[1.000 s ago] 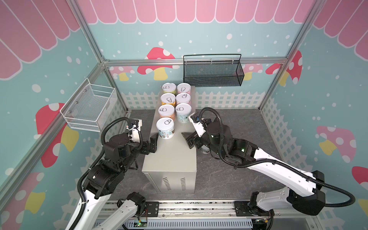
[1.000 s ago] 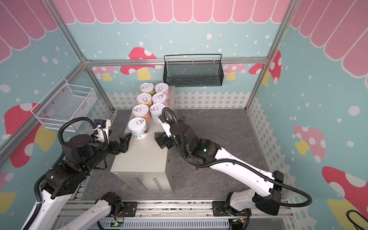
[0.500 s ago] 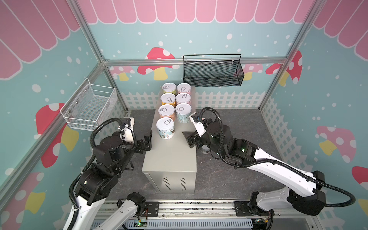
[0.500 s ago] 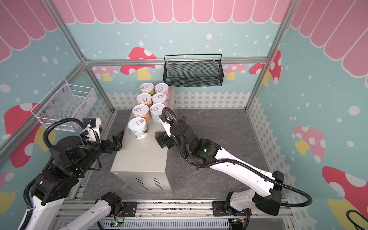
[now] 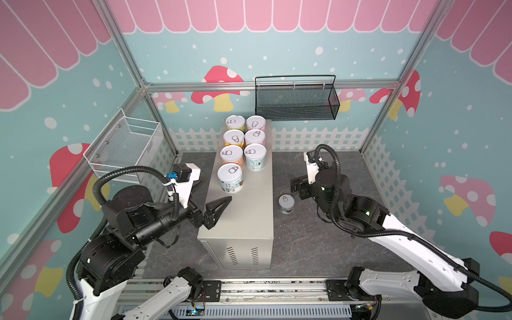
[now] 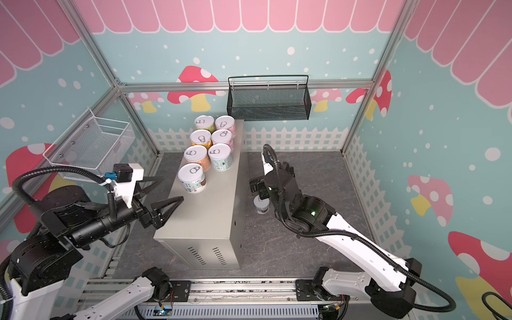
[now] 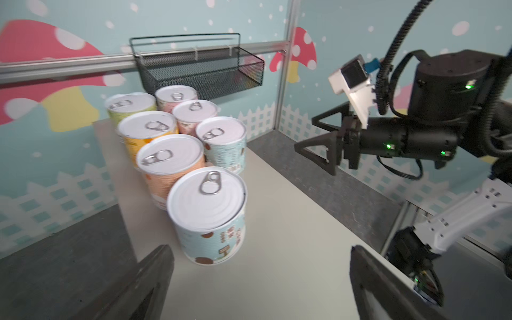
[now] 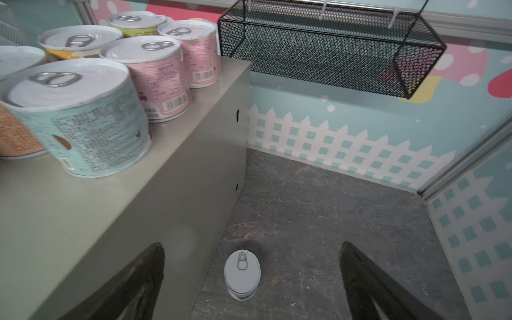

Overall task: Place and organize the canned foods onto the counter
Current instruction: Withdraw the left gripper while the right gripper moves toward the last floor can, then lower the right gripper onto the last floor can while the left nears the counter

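Changed: left gripper [image 6: 169,189] has risen away from the seventh can [image 5: 230,177], fingers spread, empty | right gripper [image 8: 252,245] pulled right off the counter [image 5: 249,210], fingers spread, empty | last can [image 5: 286,203] now uncovered on the floor, just right of counter | Meaning: seven placed, one left

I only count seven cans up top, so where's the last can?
In a top view the last can stands on the dark floor, right of the counter, near the right tool.
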Robot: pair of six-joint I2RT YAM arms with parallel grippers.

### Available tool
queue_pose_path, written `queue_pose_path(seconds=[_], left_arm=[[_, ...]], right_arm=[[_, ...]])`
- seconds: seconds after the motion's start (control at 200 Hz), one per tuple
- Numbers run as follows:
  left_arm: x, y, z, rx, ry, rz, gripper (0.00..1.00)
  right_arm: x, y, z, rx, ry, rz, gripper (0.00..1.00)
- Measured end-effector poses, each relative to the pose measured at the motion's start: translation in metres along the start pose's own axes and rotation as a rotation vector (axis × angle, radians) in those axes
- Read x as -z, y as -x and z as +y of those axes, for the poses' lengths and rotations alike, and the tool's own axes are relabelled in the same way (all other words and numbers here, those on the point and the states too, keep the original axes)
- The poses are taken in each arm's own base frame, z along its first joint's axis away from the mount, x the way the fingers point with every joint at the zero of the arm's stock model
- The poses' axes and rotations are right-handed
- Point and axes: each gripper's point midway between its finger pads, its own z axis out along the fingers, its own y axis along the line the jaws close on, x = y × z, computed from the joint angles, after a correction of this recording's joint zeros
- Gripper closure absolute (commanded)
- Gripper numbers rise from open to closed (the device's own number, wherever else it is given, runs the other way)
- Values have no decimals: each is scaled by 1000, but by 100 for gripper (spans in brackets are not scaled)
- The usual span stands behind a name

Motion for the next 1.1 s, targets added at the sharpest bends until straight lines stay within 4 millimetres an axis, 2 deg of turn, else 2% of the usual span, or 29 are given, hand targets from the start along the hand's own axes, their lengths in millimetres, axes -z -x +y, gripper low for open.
queue_pose_path(seconds=[0.085, 0.175, 0.41, 0.56, 0.66, 0.781, 1.096], left_arm=[[-13, -6, -12, 15, -84, 48, 0], [-25, -12, -26, 17, -158, 91, 0], [-56, -28, -71, -58, -277, 200, 0], [-80, -37, -88, -107, -273, 245, 0], [-94, -41, -96, -134, -253, 256, 0], [-106, -43, -102, -161, -223, 259, 0], [-118, -46, -109, -182, -187, 261, 0]], right_arm=[[-2, -14, -19, -24, -33, 23, 1], [-10, -38, -34, -35, -61, 73, 1], [-38, -118, -48, -34, -48, 248, 0], [-56, -174, -53, -69, -1, 344, 0], [-70, -207, -49, -85, 47, 397, 0], [-88, -241, -31, -74, 139, 441, 0], [-131, -285, 4, -41, 287, 487, 0]])
